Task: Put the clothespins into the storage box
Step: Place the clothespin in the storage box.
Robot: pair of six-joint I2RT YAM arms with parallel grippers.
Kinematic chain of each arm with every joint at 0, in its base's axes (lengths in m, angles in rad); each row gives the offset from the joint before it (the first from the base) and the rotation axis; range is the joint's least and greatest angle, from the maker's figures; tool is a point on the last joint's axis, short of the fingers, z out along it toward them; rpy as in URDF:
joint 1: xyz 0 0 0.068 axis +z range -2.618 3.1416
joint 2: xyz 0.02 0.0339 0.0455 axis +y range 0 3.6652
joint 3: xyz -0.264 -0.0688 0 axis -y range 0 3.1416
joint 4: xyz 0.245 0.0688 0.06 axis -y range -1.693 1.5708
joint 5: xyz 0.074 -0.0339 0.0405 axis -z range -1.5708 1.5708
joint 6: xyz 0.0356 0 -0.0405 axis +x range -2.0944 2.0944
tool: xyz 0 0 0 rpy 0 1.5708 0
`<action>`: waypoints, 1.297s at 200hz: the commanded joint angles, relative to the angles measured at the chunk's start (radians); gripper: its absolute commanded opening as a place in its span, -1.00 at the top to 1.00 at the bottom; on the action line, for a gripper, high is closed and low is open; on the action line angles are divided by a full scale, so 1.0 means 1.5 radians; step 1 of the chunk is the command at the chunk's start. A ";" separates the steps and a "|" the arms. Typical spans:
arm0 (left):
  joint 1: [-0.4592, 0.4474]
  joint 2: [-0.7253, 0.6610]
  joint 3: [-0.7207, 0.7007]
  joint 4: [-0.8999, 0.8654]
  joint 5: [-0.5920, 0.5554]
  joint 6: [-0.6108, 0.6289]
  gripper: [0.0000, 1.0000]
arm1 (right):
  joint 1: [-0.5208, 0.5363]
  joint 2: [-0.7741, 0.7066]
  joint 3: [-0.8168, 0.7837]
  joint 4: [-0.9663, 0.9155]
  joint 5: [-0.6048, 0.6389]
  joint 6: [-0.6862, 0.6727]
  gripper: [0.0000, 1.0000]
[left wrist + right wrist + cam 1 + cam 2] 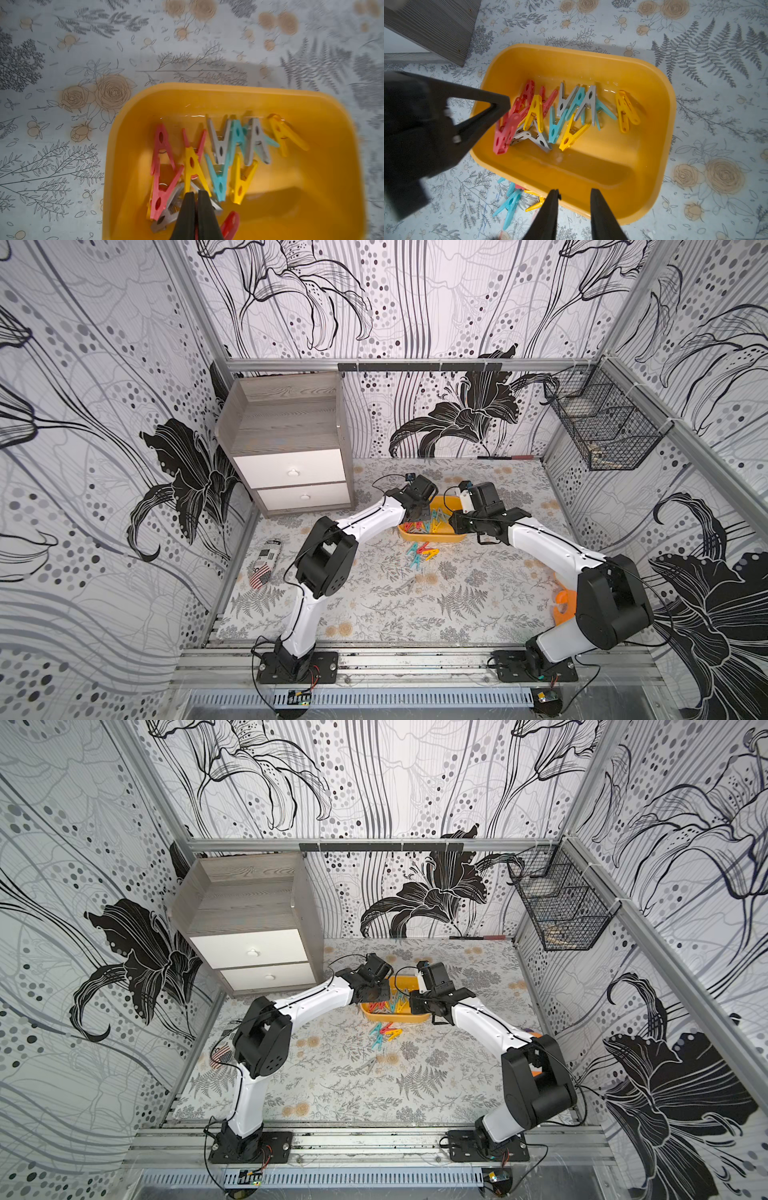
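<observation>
The storage box (432,538) sits on the flower-printed desk (374,614) towards the back, between the two arms' wrists and to the right of the grey cabinet with white drawers (291,439). Inside it lies a loose heap of clothespins (566,112) in red-pink, yellow, teal and grey, crowded to one side of the floor while the other side is bare yellow plastic. The left gripper (196,192) hangs over that heap with its jaws pressed nearly together; a red clothespin (230,221) appears to be pinched between them, its rounded end sticking out beside one finger and a sliver of red showing in the slit. The right gripper (575,191) hangs above the box's rim with its jaws a narrow gap apart and nothing between them. More clothespins lie outside the box: a small cluster (422,553) of teal, red and yellow ones on the desk just beside the box's front wall, visible in both top views, and a single grey clothespin (409,584) farther forward, apart from the rest.
</observation>
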 commanded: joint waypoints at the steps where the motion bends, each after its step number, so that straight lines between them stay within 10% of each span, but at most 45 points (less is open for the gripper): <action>1: 0.010 0.023 0.050 -0.028 -0.055 0.021 0.89 | 0.004 -0.022 0.002 -0.017 0.009 -0.003 0.38; 133: 0.012 0.095 0.118 -0.076 -0.094 0.053 0.77 | 0.004 -0.043 0.000 -0.036 -0.001 -0.004 0.38; 202: 0.047 -0.042 0.095 -0.039 -0.008 0.033 0.39 | 0.022 -0.100 0.005 -0.079 -0.019 -0.002 0.35; 259: 0.083 -0.248 -0.131 0.017 0.000 0.017 0.32 | 0.171 -0.065 0.010 -0.106 0.012 0.018 0.34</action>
